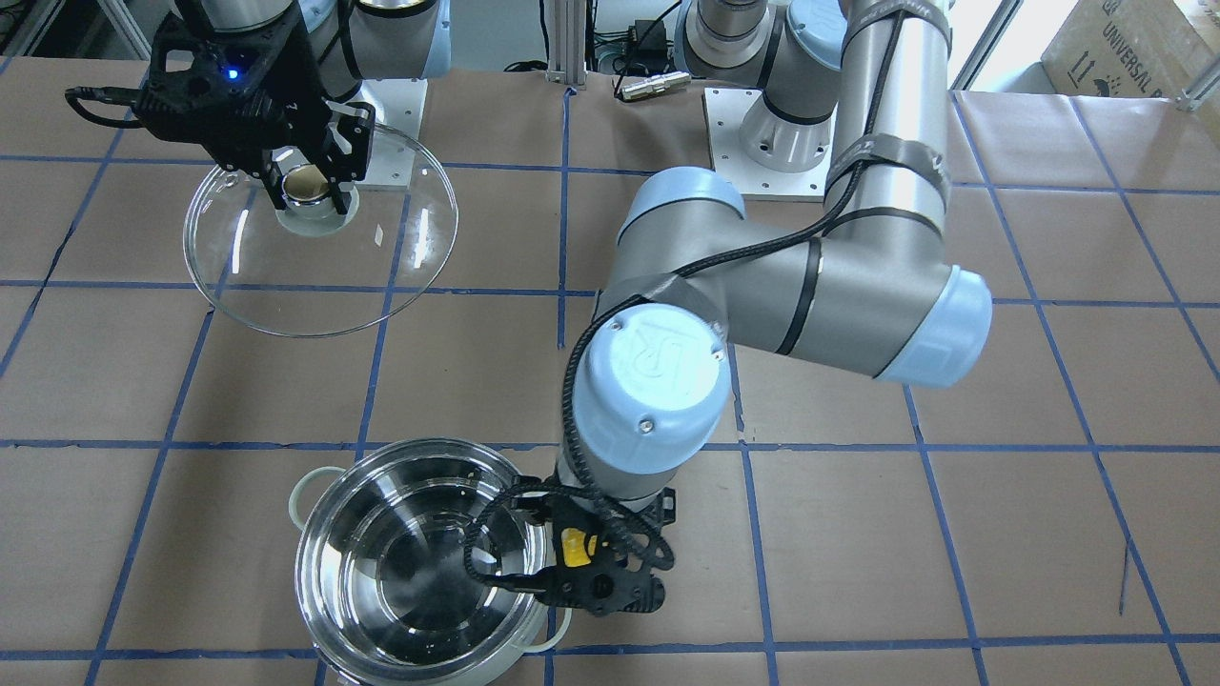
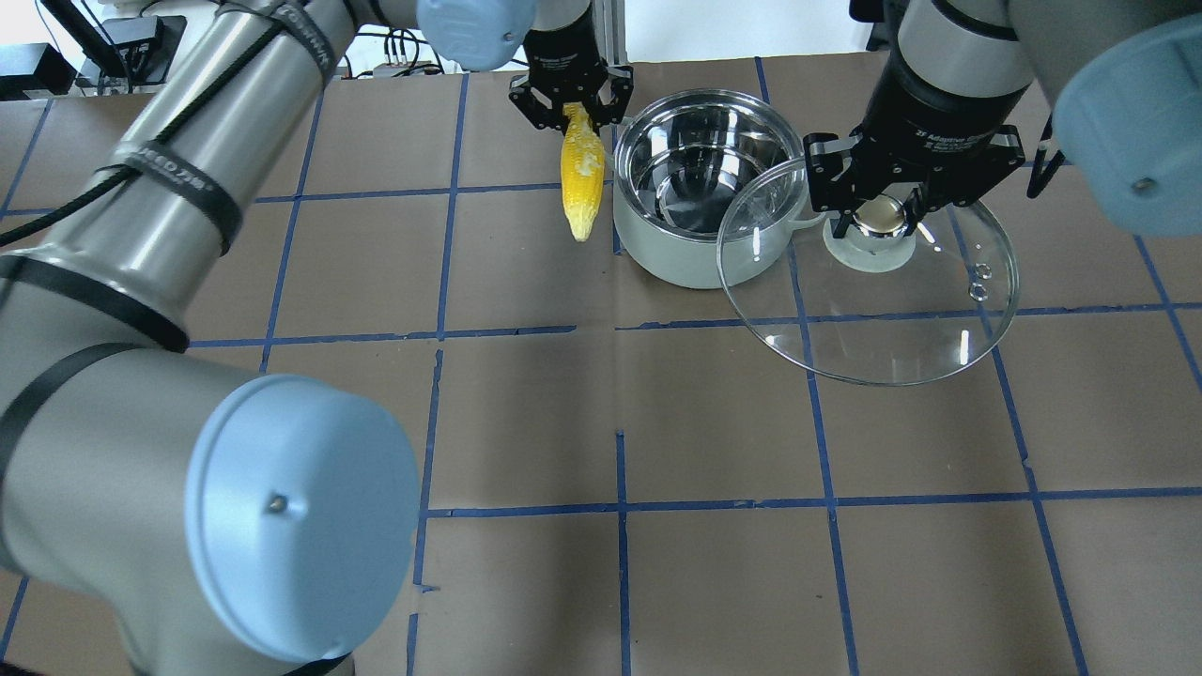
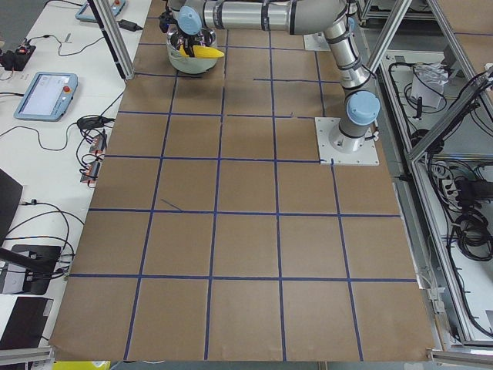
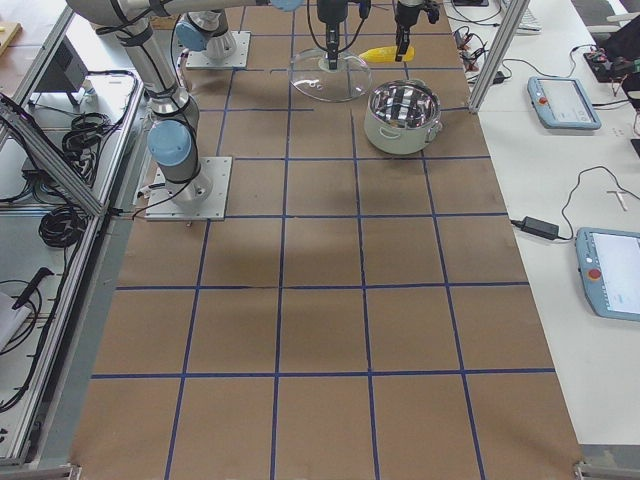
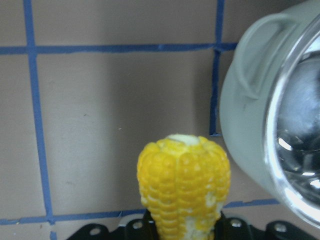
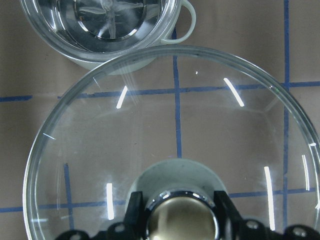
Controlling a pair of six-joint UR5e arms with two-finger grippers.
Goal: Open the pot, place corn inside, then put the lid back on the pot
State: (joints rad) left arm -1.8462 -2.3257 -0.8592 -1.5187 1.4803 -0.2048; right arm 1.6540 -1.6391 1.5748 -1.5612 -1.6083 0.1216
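Note:
The steel pot (image 2: pixel 667 255) stands open and empty at the far middle of the table. My left gripper (image 2: pixel 571 111) is shut on the yellow corn (image 2: pixel 580 183), which is held level just outside the pot's left rim. In the left wrist view the corn (image 5: pixel 184 185) is over bare table with the pot (image 5: pixel 245 130) to its right. My right gripper (image 2: pixel 883 216) is shut on the gold knob of the glass lid (image 2: pixel 873 319) and holds it off the pot, to the pot's right. The right wrist view shows the lid (image 6: pixel 175 130) and the pot (image 6: pixel 100 30) beyond it.
The table is covered in brown paper with a blue tape grid (image 2: pixel 620 329). The arm base plates (image 1: pixel 762 143) sit at the robot's side. Tablets and cables (image 4: pixel 560 100) lie on a side bench beyond the far edge.

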